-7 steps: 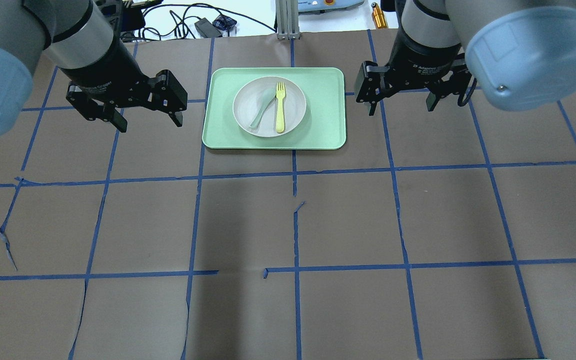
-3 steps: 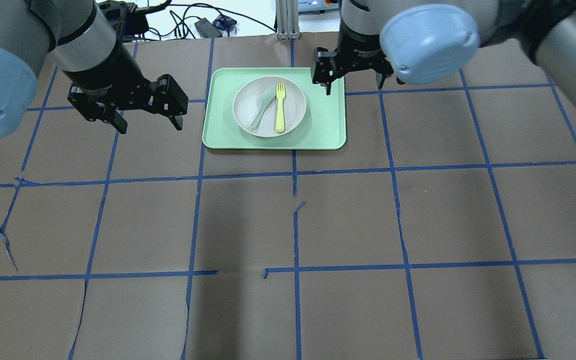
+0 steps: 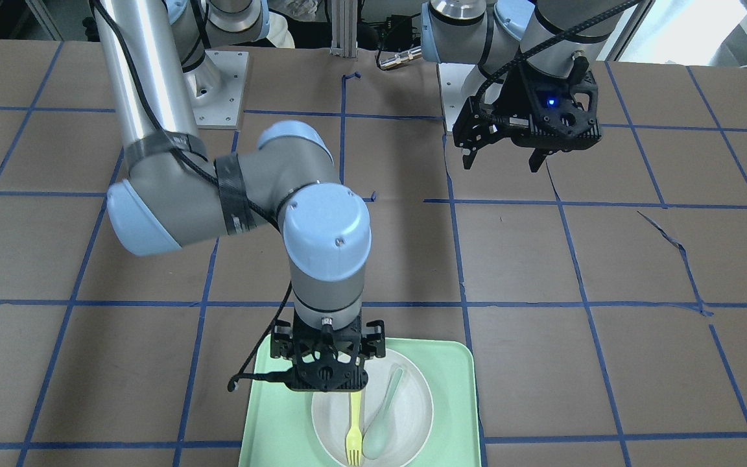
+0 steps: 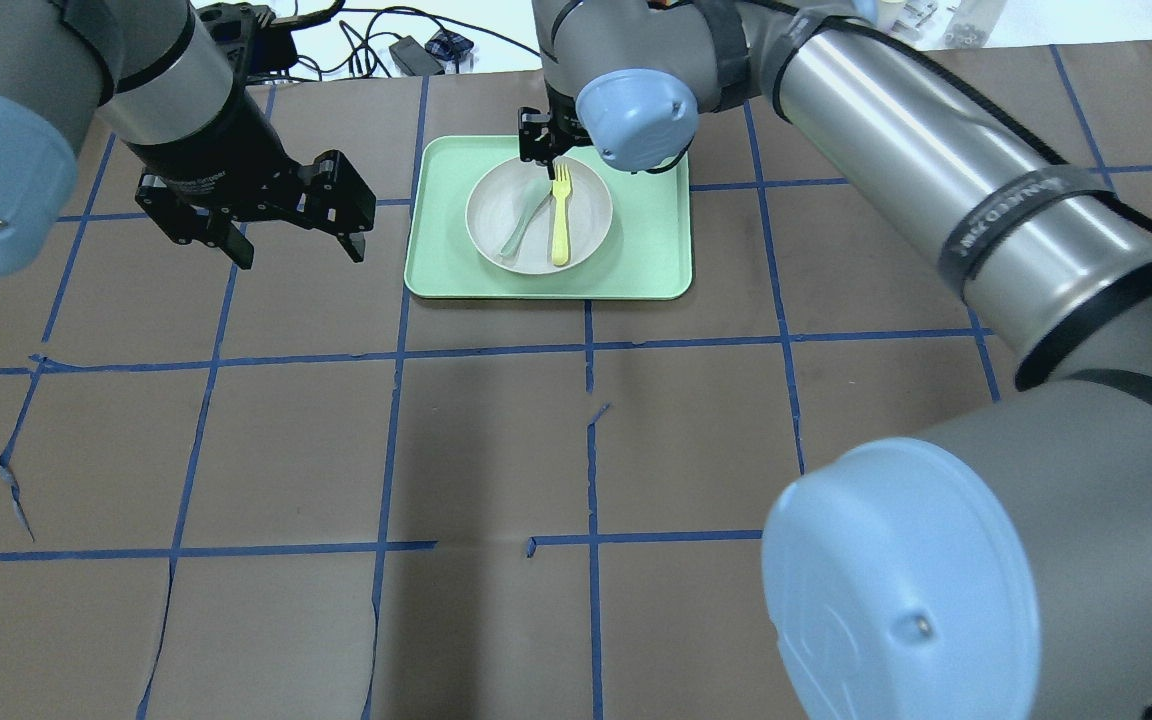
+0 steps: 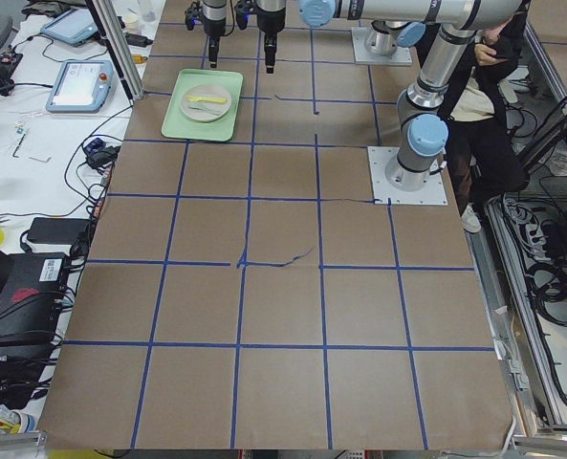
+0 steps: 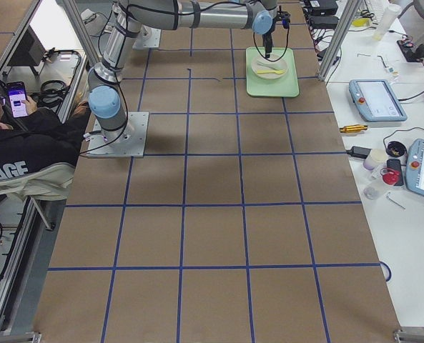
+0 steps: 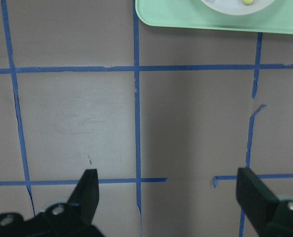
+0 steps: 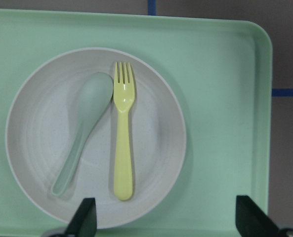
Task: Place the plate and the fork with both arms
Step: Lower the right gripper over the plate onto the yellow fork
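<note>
Fingers (image 4: 238, 247) of your left tool (image 4: 298, 250) are wide apart and hold nothing. It has not moved, and it hangs over the bench (image 4: 576, 450) just left of the tray (image 4: 651, 250). On the tray sits the plate (image 4: 491, 215), with the spoon (image 4: 526, 215) and the fork (image 4: 560, 220) lying side by side on it. Your right tool (image 8: 168, 219) has swung in from the right and now hangs above the plate, fingers apart and empty. You can guess it will go down for the fork next.
</note>
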Available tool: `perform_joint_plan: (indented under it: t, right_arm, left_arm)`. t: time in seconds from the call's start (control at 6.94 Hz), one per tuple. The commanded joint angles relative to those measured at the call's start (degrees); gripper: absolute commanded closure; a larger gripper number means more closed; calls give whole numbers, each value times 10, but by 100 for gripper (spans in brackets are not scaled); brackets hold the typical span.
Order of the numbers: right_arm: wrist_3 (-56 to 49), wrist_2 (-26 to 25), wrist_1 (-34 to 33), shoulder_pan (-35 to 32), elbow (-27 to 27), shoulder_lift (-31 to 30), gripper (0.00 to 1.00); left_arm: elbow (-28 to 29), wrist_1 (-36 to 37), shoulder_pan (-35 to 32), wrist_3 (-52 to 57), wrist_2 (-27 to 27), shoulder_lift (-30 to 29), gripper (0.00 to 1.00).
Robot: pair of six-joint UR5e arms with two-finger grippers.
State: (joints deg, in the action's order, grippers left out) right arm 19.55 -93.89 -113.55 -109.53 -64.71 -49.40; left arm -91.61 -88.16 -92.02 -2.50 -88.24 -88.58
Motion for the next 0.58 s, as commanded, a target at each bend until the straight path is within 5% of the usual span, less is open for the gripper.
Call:
perform_joint_plan:
  t: [0.0, 0.43]
  right_arm:
    - [4, 9, -33, -9, 10, 59, 5]
    - [4, 27, -74, -13, -17, 71, 22]
  left_arm:
    - [0, 0, 0, 0, -1, 2, 0]
    - [0, 1, 0, -2, -1, 0, 0]
